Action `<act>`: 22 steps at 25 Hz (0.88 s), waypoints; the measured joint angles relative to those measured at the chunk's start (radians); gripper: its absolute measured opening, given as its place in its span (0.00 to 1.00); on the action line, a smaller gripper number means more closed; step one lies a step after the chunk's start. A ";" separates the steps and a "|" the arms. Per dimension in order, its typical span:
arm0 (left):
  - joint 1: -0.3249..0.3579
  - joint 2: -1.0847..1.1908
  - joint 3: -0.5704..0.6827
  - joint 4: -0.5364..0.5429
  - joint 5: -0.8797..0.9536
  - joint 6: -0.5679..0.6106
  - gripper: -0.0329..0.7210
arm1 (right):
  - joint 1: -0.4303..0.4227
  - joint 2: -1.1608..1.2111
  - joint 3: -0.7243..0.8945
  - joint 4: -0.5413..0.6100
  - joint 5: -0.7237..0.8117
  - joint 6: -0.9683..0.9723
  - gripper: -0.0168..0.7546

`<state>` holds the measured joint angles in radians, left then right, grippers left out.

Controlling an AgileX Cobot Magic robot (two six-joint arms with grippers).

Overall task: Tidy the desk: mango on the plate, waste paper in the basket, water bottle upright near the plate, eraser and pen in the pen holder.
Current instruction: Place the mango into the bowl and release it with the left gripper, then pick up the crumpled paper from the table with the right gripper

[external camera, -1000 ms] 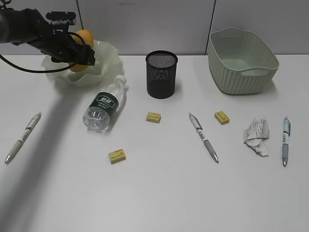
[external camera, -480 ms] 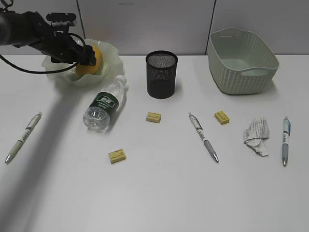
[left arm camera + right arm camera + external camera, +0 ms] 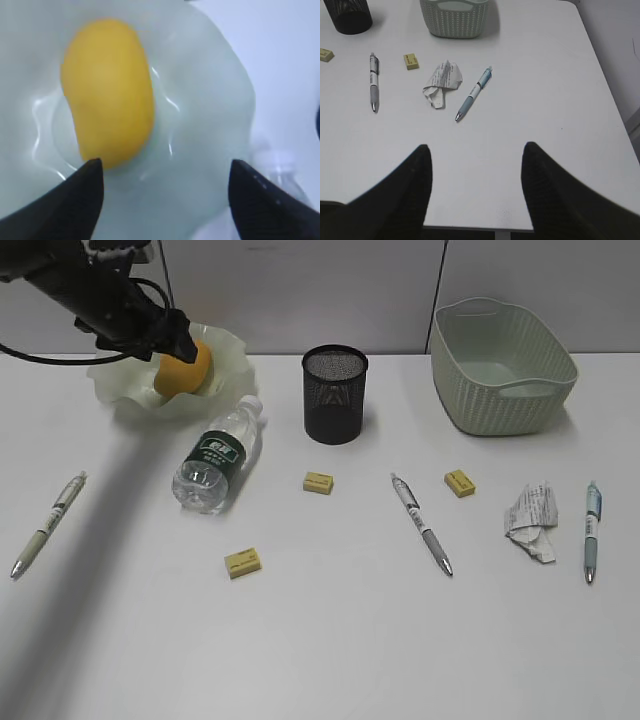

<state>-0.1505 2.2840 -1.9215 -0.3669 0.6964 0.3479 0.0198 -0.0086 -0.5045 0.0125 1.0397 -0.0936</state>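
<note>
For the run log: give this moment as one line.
left gripper: open above plate | mango: in plate, released | right gripper: open, idle

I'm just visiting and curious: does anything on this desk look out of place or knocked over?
Yes. The water bottle lies on its side near the plate instead of standing. A crumpled paper sits on the desk beside the basket, and pens and erasers lie scattered outside the pen holder.

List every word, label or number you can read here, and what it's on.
Nothing can be read outright.
Bottle label: pale marks on dark green, too small to read.
Waste paper: faint printed lines, too blurred in both views.
Pens, erasers, basket, pen holder: no visible text.
</note>
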 joint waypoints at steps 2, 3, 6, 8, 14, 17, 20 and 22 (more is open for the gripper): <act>0.000 -0.028 -0.002 0.000 0.121 0.000 0.82 | 0.000 0.000 0.000 0.000 0.000 0.000 0.62; 0.000 -0.038 -0.002 0.000 0.182 0.000 0.82 | 0.000 0.000 0.000 0.000 0.000 0.000 0.62; 0.000 -0.071 -0.003 0.000 0.354 -0.011 0.81 | 0.000 0.000 0.000 0.000 0.001 0.000 0.62; 0.000 -0.094 -0.003 0.001 0.457 -0.039 0.81 | 0.000 0.000 0.000 0.000 0.001 0.000 0.62; -0.001 -0.195 0.030 0.029 0.512 -0.160 0.81 | 0.000 0.000 0.000 0.000 0.001 0.000 0.62; -0.001 -0.280 0.107 0.037 0.513 -0.176 0.81 | 0.000 0.000 0.000 0.000 0.001 0.000 0.62; -0.001 -0.371 0.218 0.038 0.514 -0.177 0.80 | 0.000 0.000 0.000 0.000 0.001 0.000 0.62; -0.001 -0.438 0.305 0.039 0.515 -0.178 0.79 | 0.000 0.000 0.000 0.000 0.001 0.000 0.62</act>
<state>-0.1514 1.8459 -1.6166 -0.3282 1.2117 0.1694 0.0198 -0.0086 -0.5045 0.0125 1.0404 -0.0936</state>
